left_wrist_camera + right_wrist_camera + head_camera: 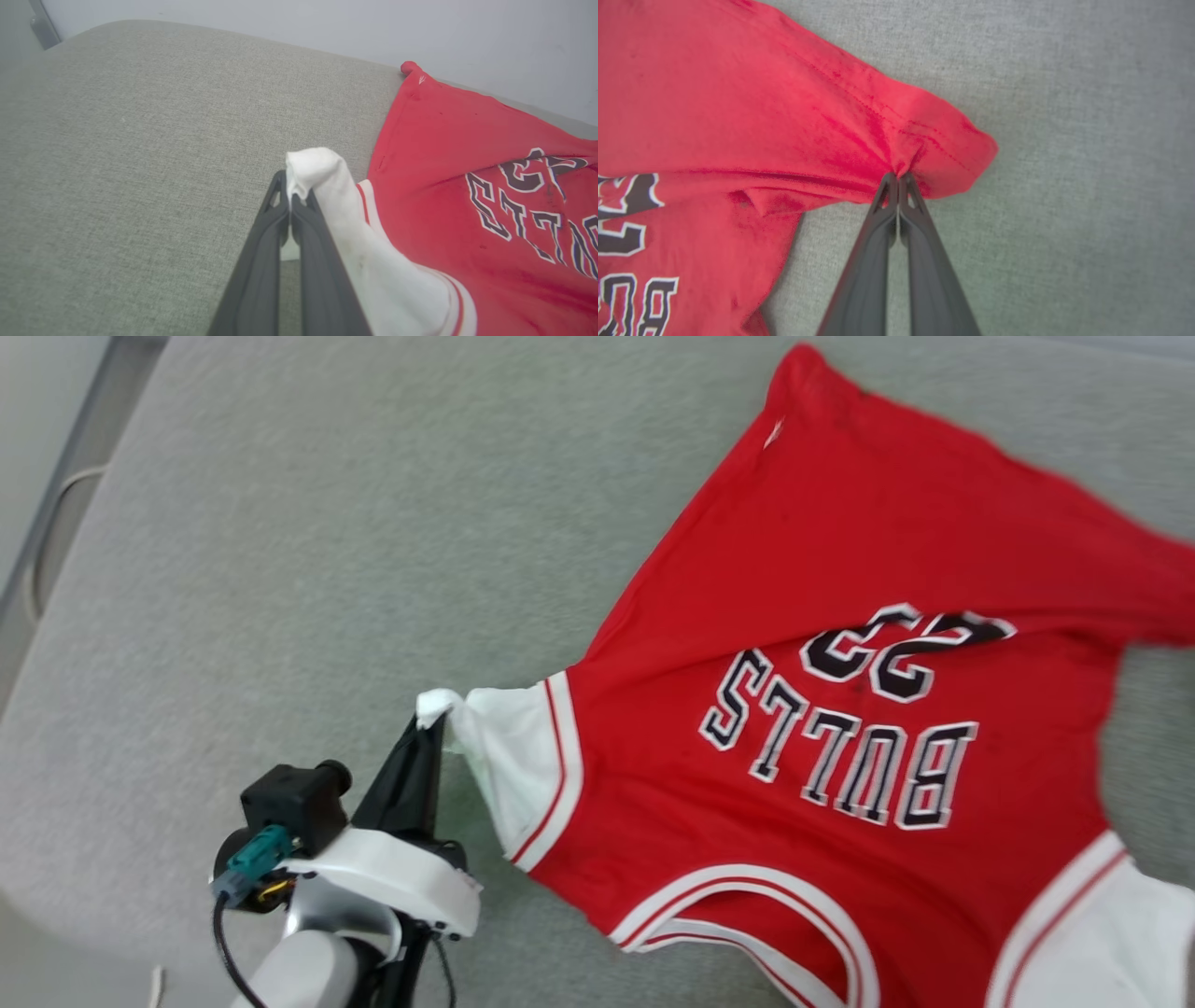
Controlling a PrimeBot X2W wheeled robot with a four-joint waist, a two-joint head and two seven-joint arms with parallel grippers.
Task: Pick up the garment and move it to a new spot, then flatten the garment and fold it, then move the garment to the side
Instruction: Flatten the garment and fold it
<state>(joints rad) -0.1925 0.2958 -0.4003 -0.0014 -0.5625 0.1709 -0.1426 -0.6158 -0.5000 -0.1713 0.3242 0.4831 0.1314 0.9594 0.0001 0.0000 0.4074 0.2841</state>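
Head view: the left pincer [431, 717] is clamping the white sleeve [504, 756] of the jersey [840, 569], which is lying lettering-up on the grey padded surface [327, 523], and the right pincer [899, 179] is pinching its red hem [924, 140]; flattening seems to be starting, with folding and setting aside remaining.

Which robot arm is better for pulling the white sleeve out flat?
Left. The left end effector is shut on the white sleeve tip of the garment; the right end effector pinches a red hem corner instead.
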